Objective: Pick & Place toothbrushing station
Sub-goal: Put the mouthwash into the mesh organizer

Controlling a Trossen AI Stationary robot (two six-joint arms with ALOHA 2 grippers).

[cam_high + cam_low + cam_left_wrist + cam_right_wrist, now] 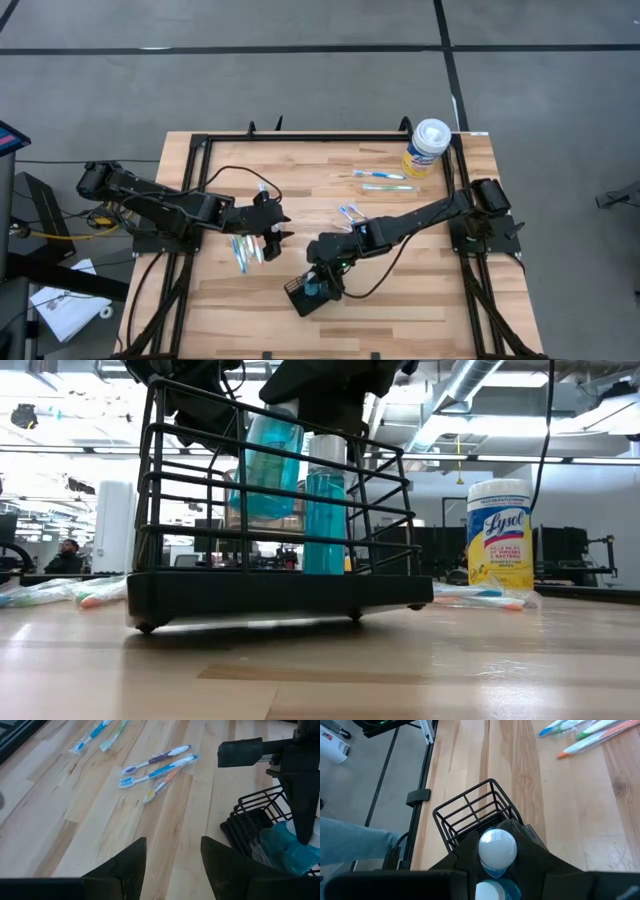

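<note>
Toothbrushing station [308, 295] sits under right pincer [322, 281] gripping its teal bottle [323, 520]; toothbrushes [350, 213] nearby.

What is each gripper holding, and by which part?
The right gripper clasps a teal plastic bottle by its white-capped top, inside the black wire basket station. The left gripper is open and holds nothing.

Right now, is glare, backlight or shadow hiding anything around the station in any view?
Low view: bright ceiling lights behind turn the toothbrushing station into a dark silhouette, and the table carries a sheen. Right wrist view: the white cap glares. High view: even light, only soft shadow by the right gripper. Left wrist view: the left gripper reads dark against bright wood.
</note>
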